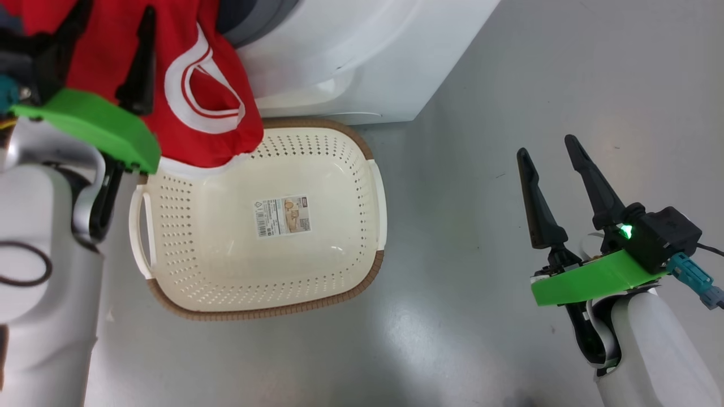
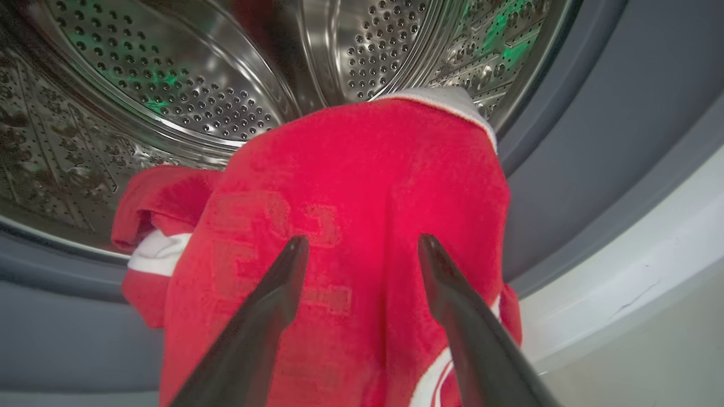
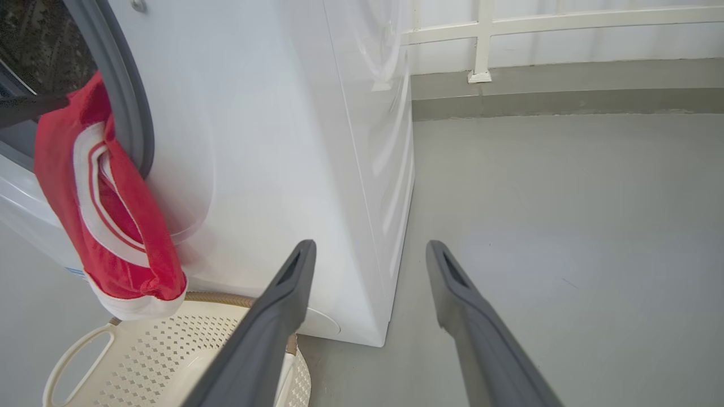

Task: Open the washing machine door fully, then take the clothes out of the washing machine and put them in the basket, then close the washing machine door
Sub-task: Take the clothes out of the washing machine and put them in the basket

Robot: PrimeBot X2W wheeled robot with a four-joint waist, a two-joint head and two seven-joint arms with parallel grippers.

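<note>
Hovering our wide-open, empty left gripper [image 2: 363, 240] at the red white-banded cloth garment [image 2: 362, 164] draped over the white washing machine [image 1: 367, 62] lip, hem at eleven o'clock of the cream perforated plastic basket [image 1: 266, 310]; let's pinch a thick fold. Right gripper [image 1: 545, 145] gapes empty.

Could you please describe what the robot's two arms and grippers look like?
Both arms have glossy white forearm shells. The left gripper and right gripper each carry two long, tapering dark-grey jaws rising from a bright green plate. A black box with a green light and a teal-plugged cable sit at the right wrist.
</note>
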